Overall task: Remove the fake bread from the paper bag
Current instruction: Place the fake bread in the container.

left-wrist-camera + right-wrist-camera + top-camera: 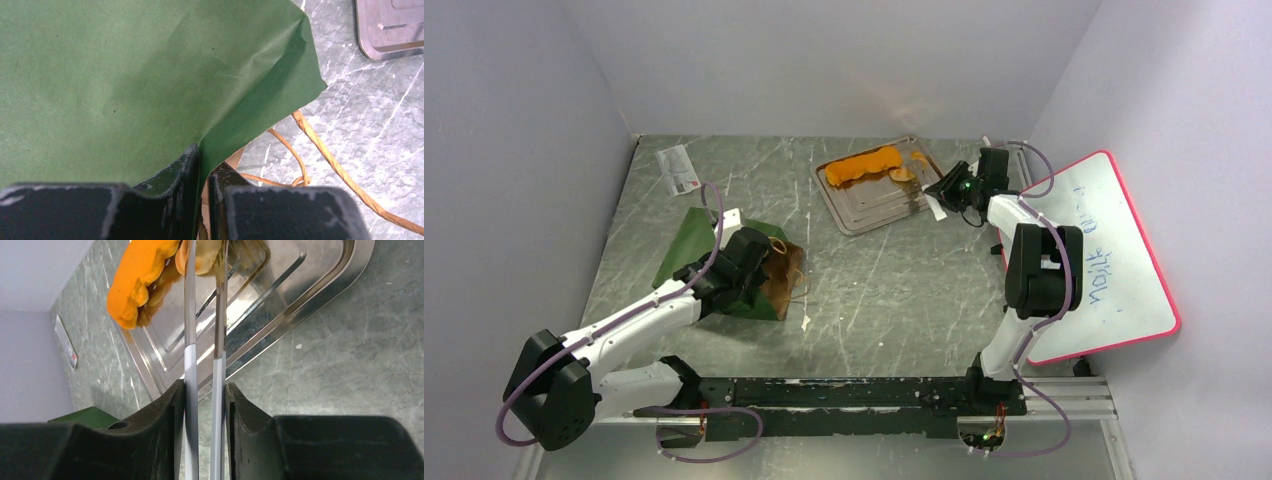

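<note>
At the tray (876, 207) edge, right hand (204, 395) grips tongs (190, 315), tips on a golden bread piece (205, 260); paper bag (125, 75) lies well near-left of tray, left hand (202, 167) clenched on its rim.

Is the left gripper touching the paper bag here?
Touching. The left wrist view shows the left gripper shut on the paper bag, with the bag's green edge pinched between its closed jaws.
</note>
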